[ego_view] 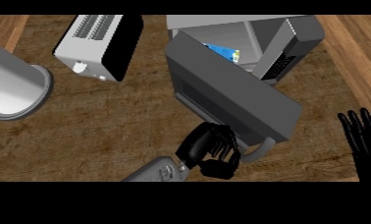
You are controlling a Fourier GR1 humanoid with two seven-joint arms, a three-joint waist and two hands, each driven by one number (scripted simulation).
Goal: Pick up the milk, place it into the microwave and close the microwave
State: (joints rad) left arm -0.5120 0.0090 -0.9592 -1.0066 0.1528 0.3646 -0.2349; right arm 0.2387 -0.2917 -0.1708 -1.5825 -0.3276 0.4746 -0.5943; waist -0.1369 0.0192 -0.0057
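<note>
Milk [222, 51] is seen, in the head view, already inside the microwave [290, 36], as a blue-and-white carton glimpsed behind the upper edge of the door [232, 93]. Placement is thus judged done; only closing is left, since the door stands swung wide toward the viewer. At the door's lower corner, by its handle [259, 153], the left hand [210, 150] is held with fingers curled, apparently against the door; actual contact cannot be told. To the right of the microwave, the right hand [357, 134] rests open, fingers up.
</note>
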